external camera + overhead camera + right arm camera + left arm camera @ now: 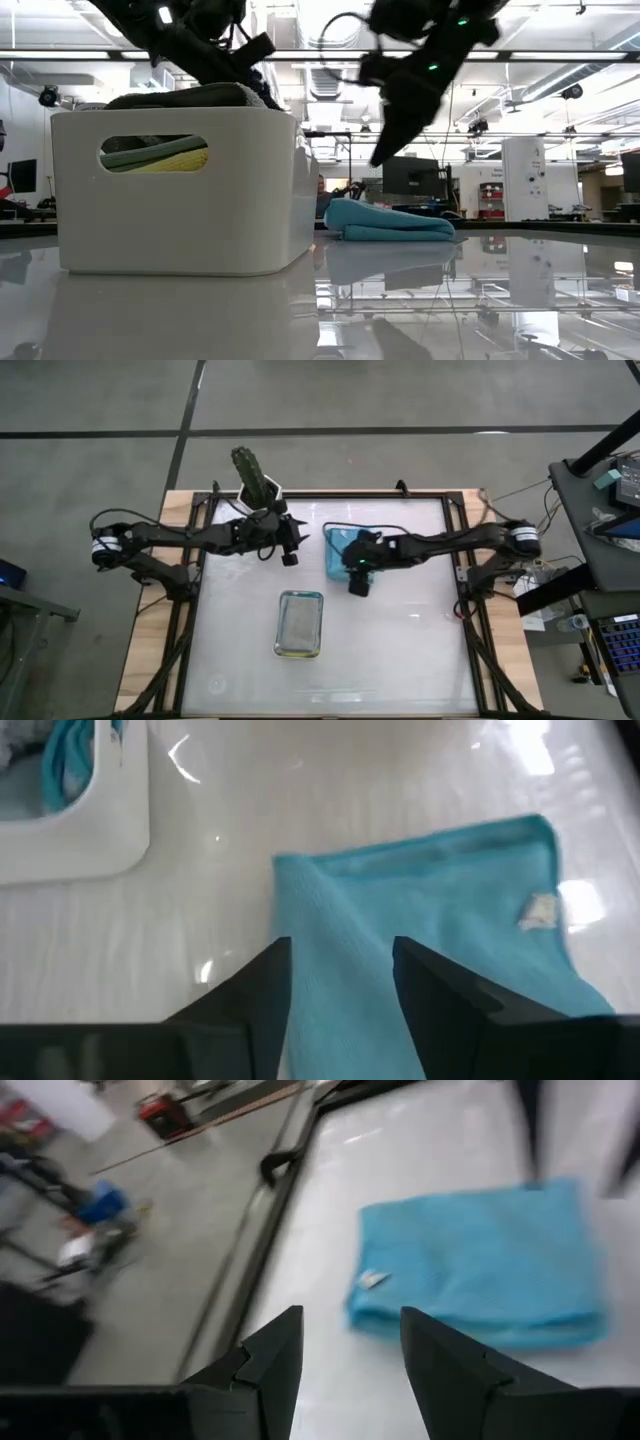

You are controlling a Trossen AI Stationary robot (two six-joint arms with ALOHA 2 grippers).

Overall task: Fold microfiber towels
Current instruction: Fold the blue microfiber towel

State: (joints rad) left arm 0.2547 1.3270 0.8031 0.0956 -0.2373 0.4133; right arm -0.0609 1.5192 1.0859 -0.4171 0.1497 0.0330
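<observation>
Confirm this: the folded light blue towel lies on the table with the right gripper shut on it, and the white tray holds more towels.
Not quite. The right gripper is open above the light blue towel, holding nothing; the right wrist view shows its fingers apart. The rest stands: the towel lies folded on the table, and the white tray holds more towels.

The scene is lit brightly from overhead ceiling strips, seen in the low view. Glare and reflections are thrown across the glossy bench [480, 290]. The left wrist view is smeared by motion blur. The arms are rendered as dark silhouettes against the bright room.
</observation>
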